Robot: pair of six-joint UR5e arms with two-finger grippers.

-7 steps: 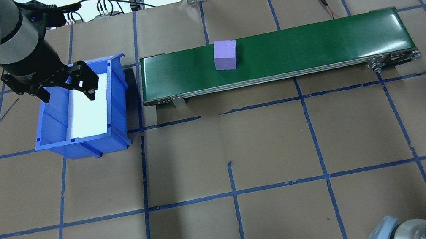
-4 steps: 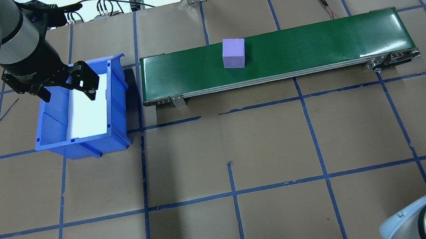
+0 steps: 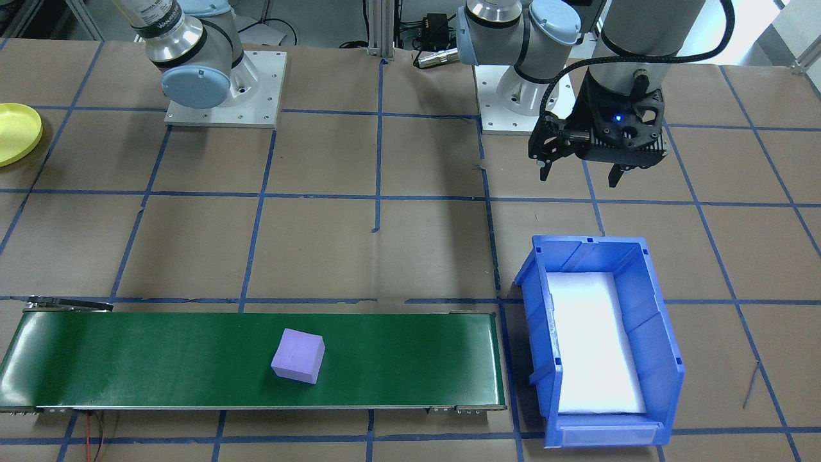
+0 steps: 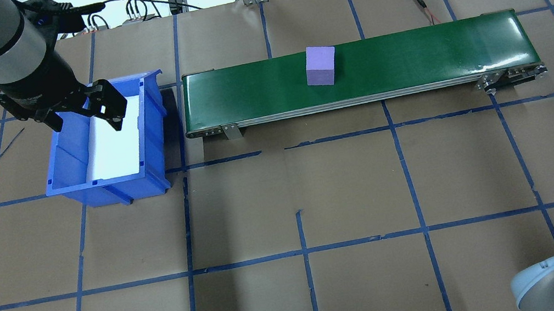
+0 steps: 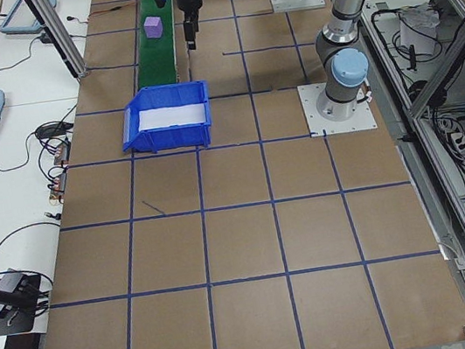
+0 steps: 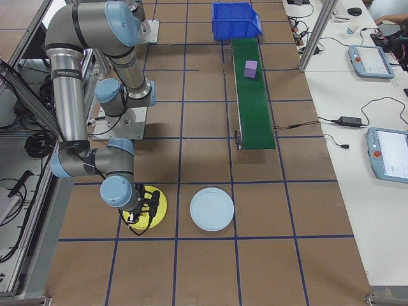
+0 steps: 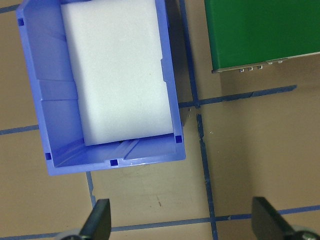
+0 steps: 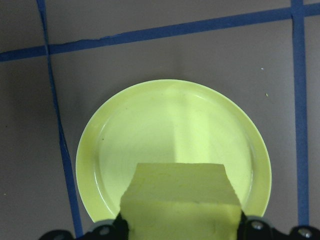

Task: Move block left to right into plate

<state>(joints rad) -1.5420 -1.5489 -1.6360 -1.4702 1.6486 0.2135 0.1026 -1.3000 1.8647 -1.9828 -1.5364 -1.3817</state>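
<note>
A yellow block (image 8: 180, 197) sits between the fingers of my right gripper (image 8: 180, 231), which is shut on it just above the yellow plate (image 8: 175, 125). That plate (image 6: 160, 203) lies on the table near the right arm's base, and shows again as the plate (image 3: 16, 131) at the front-facing view's left edge. A purple block (image 4: 321, 65) rides on the green conveyor belt (image 4: 406, 60), near its middle. My left gripper (image 4: 85, 119) hovers open and holds nothing, on the robot's side of the blue bin (image 4: 150, 125).
The blue bin (image 3: 535, 321) has a white lining and stands at the belt's left end. A pale round plate (image 6: 212, 208) lies beside the yellow one. Cables run along the table's far edge. Blue tape marks a grid on the brown table.
The purple block has travelled rightward along the belt. The right arm's elbow has shifted at the overhead view's bottom right corner. The left gripper has barely moved.
</note>
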